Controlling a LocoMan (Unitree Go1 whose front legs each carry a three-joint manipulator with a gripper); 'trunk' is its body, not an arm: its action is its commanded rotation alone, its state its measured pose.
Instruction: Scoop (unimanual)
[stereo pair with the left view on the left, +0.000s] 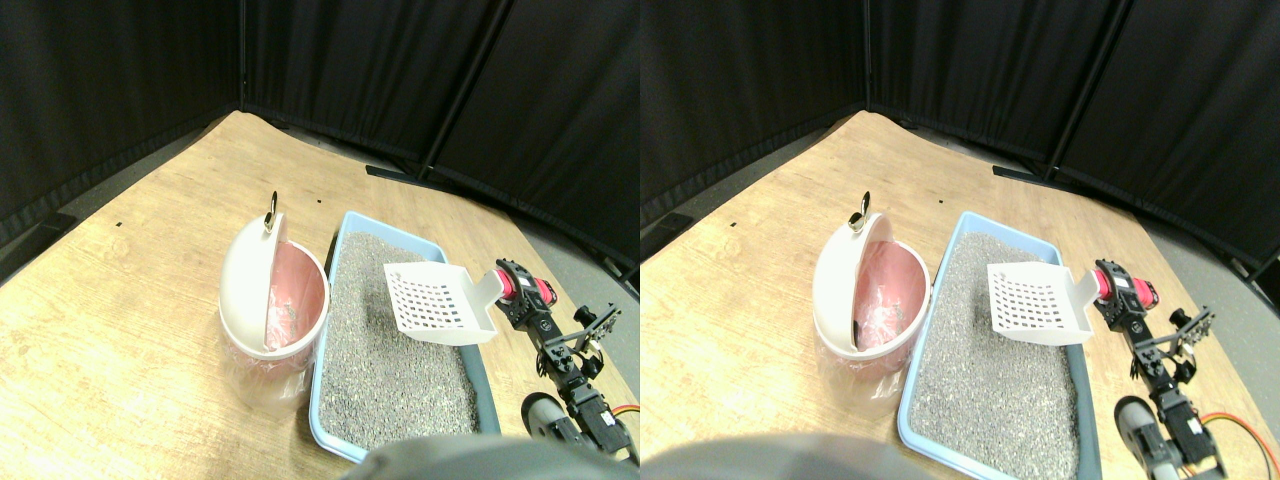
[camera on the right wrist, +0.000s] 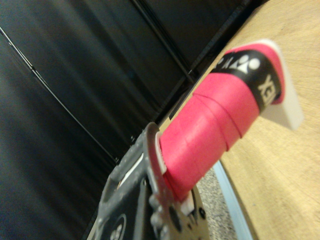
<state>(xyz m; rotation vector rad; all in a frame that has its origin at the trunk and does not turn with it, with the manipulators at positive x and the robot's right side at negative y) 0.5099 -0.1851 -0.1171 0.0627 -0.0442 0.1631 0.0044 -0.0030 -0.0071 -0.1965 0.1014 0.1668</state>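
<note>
Right gripper (stereo pair with the left view on the left: 508, 283) closed on the pink-wrapped handle (stereo pair with the left view on the left: 522, 288) of the white slotted scoop (stereo pair with the left view on the left: 440, 302), at the right edge of the litter tray (stereo pair with the left view on the left: 340, 245). Scoop raised clear of the grey litter (stereo pair with the left view on the left: 395, 350), blade tilted with its perforated face turned up and toward the camera, casting a shadow on the litter beneath; whether any litter lies in the blade cannot be told. Directly left of the tray, touching or nearly touching its long side — a white bin (stereo pair with the left view on the left: 245, 280) with a swing lid tipped open and a pink liner (stereo pair with the left view on the left: 300, 295) visible inside, with some small dark item lying within the liner, too small to identify. Small metallic clip or hook (stereo pair with the left view on the left: 271, 210) at the top of the lid. Nothing between scoop and bin except the strip of litter and the blue tray rim. Wooden tabletop (stereo pair with the left view on the left: 120, 310) under everything, bounded behind by black curtains (stereo pair with the left view on the left: 400, 70) on dark poles. Orange cable (stereo pair with the left view on the left: 625, 412) beside the manipulator at lower right.

Wrist view: handle wrap (camera on the right wrist: 210, 135) in pink grip tape, emerging from the dark jaw frame (camera on the right wrist: 145, 200), finished by a black band (camera on the right wrist: 250, 70) with white lettering — partly readable as "Y" and "X", remainder blurred. White end of the scoop's handle (camera on the right wrist: 287, 107) past the band; wood tabletop and tray edge (camera on the right wrist: 227, 200) alongside.
</note>
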